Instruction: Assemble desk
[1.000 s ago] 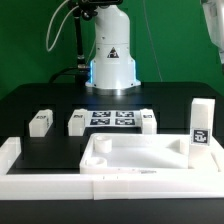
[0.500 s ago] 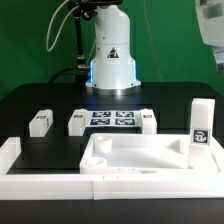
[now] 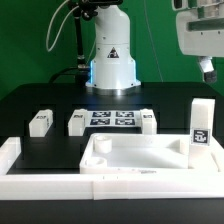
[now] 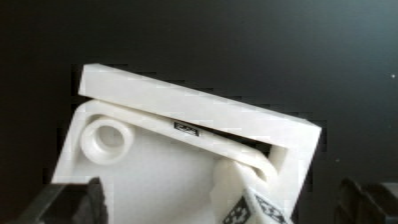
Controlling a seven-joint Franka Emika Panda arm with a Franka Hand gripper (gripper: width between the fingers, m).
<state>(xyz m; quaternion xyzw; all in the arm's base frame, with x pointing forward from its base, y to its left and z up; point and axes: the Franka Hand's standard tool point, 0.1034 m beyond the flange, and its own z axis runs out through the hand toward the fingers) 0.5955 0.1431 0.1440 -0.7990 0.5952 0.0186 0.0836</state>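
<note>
1. Black table point(image 3: 40, 100); nearest the exterior view lies the wide flat rimmed white plastic panel point(image 3: 135, 158); probably stiff, light and slick; best pinched across a thin rim wall.
2. Small white tagged leg blocks point(image 3: 76, 122) behind it; probably easy to topple.
3. Claw point(image 3: 206, 67) hangs over a panel corner; jaws wide apart, empty.

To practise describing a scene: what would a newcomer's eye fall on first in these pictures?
The wide white panel lying flat at the front of the black table draws the eye first, its round corner socket plain in the wrist view. Next is the tall white block standing upright at the exterior view's right, carrying a black-and-white tag. Higher on that side hangs the open gripper, holding nothing.
</note>
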